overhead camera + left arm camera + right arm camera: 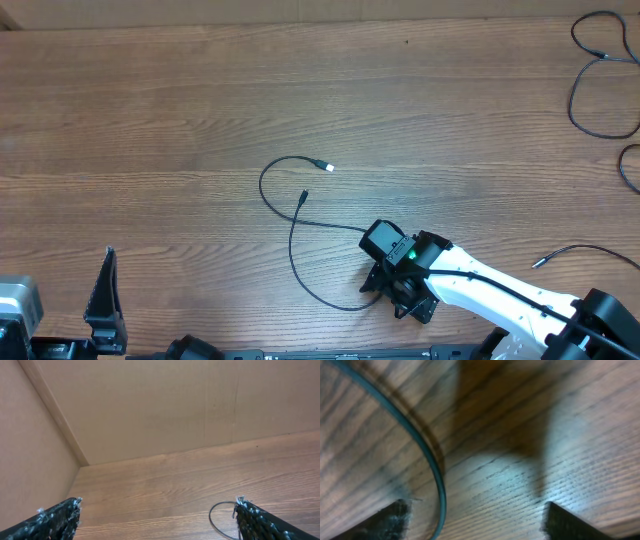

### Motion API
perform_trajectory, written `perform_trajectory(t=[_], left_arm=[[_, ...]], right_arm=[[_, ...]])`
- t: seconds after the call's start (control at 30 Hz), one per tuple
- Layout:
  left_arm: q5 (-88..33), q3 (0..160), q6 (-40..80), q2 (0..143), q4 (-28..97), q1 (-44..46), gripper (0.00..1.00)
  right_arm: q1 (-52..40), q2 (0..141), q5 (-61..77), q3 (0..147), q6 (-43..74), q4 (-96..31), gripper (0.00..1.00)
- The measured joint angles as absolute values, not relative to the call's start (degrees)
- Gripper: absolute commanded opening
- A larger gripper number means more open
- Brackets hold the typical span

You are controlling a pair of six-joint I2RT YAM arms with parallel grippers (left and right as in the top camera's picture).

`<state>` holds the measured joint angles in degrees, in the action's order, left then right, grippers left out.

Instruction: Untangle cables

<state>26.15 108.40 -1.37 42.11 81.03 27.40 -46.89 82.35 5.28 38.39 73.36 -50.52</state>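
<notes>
A thin black cable (292, 250) lies in the middle of the table. It has a silver tip (328, 168), a loop on the left and a long curve that runs down to my right gripper (386, 290). In the right wrist view the cable (434, 472) passes between the open fingers, close to the left one, and my right gripper (477, 525) sits low over the wood. My left gripper (105, 300) is at the front left, open and empty (157, 520). A bit of the cable loop (212, 515) shows by its right finger.
More black cables lie coiled at the far right corner (600, 90) and at the right edge (628, 165). Another cable with a small plug end (580, 250) lies near the right arm. A cardboard wall (150, 405) stands behind the table.
</notes>
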Motion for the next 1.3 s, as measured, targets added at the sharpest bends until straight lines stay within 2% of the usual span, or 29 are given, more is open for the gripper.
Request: perform_trajectory(t=[0.03,0.07,0.37,0.57,0.7,0.8,0.93,1.0,1.13,1.3], left_arm=[[26.17,108.4,-1.37,42.11,81.03,27.4,1.0],[26.17,108.4,-1.37,42.11,81.01,27.4,1.0],[26.17,108.4,-1.37,42.11,81.06,27.4,1.0],[26.17,108.38,-1.39,42.11,81.21,27.4,1.0],[26.17,108.36,-1.39,42.11,81.3,27.4,1.0],[26.15,108.36,-1.39,42.11,81.28,27.4,1.0],[26.17,108.25,-1.39,42.11,81.25,27.4,1.0],[26.17,108.07,-1.39,42.11,81.23,27.4,1.0],[26.17,107.96,-1.39,42.11,81.21,27.4,1.0],[26.17,107.94,-1.39,42.11,81.34,27.4,1.0]], right_arm=[[-46.87,82.37,5.37,38.39,73.34,-50.52,0.06],[-46.87,82.37,5.54,38.39,73.3,-50.54,0.04],[-46.85,82.37,4.73,38.39,72.53,-50.7,0.04],[-42.15,82.65,-3.7,47.18,66.15,-61.69,0.04],[-34.3,82.96,-11.11,60.99,58.3,-64.51,0.04],[-24.1,82.96,-13.61,71.24,50.22,-62.54,0.04],[-6.66,83.11,-10.55,80.01,39.35,-61.8,0.04],[-1.91,83.11,-7.27,80.73,34.94,-64.38,0.04],[-4.6,83.57,-5.45,80.71,31.14,-72.69,0.04],[-17.39,83.88,-11.64,80.55,34.54,-81.19,0.04]])
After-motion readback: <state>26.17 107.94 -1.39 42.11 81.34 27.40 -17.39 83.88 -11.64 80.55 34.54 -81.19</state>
